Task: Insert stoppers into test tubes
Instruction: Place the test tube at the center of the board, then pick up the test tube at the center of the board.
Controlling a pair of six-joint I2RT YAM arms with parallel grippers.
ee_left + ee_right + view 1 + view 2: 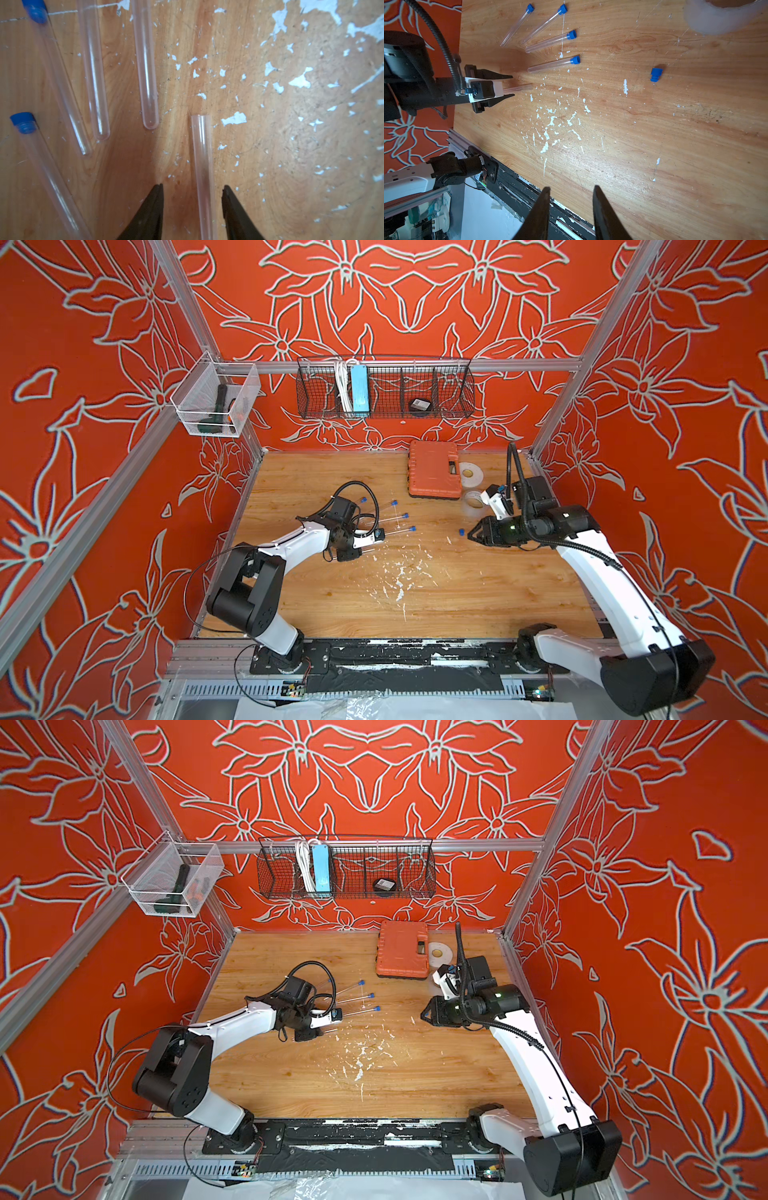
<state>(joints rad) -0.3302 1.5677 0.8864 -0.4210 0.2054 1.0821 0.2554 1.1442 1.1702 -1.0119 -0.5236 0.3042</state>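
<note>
While one tube lies uncapped, both tools stand released (nothing is gripped yet).
Four capped tubes (550,64) lie fanned on the worktop (675,135). The open tube (202,155) lies between the spread jaws of the left tool (193,185), nearer one jaw, so closing could shove or roll it aside, I'd guess. The loose stopper (655,74) lies on its side well apart, ahead of the empty right tool (571,187), whose jaws are parted. Being tiny, it could pop out of a pinch, or meet the tube's mouth crooked and jam.
</note>
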